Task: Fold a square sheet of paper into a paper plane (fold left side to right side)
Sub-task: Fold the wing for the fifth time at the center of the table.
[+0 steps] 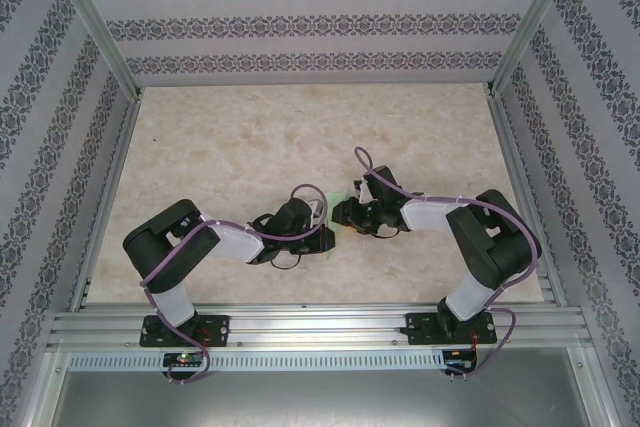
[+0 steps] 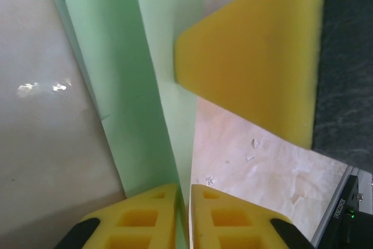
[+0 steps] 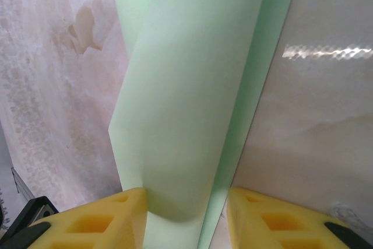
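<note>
Left tool [image 2: 185, 193] slightly open at folded paper [image 2: 134, 86], right tool [image 3: 185, 199] spread around it; long axis away from both

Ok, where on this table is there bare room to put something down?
The far half of the table, up to the back wall, is bare, and so are both far corners. It's crowded near the middle front, where the left gripper and right gripper meet at the green paper.

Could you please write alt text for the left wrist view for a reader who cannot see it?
The left hand's yellow fingers are slightly open at the lower end of a folded mint-green paper; the paper runs up the frame over a marbled table. A large yellow pad overlaps its right edge near the top.
</note>
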Controlling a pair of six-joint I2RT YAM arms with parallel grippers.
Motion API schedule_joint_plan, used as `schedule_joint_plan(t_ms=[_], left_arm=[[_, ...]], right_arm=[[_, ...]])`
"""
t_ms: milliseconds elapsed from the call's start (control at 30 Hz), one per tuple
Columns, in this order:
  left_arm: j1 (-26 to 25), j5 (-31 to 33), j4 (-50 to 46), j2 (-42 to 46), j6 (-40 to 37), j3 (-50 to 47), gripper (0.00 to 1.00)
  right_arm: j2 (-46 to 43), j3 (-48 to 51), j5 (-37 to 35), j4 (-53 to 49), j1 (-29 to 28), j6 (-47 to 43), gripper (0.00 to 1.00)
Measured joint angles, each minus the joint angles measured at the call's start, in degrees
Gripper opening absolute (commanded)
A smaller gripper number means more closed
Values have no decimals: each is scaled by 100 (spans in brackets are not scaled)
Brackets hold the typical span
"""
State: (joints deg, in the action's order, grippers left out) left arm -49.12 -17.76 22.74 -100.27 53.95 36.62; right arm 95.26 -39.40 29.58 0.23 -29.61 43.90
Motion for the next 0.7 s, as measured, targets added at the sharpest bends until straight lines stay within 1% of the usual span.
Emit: schedule_joint_plan(t_ms=[133,333,400,533,700], left_arm=[[0,-39,22,35,31,0,26],[37,-22,-109,339,2,-87,43],[103,-42,-144,487,-13,-122,46],[308,-149,-293,732,-11,-127,45],[866,-404,-358,861,-2,-138,41]], right_arm=[[15,-24,0,-31,2,17,41],[28,-35,-2,-48,2,17,41],[28,-37,-2,-55,2,17,41],[39,-55,0,-70,2,17,40],[42,-63,0,-90,2,15,40]])
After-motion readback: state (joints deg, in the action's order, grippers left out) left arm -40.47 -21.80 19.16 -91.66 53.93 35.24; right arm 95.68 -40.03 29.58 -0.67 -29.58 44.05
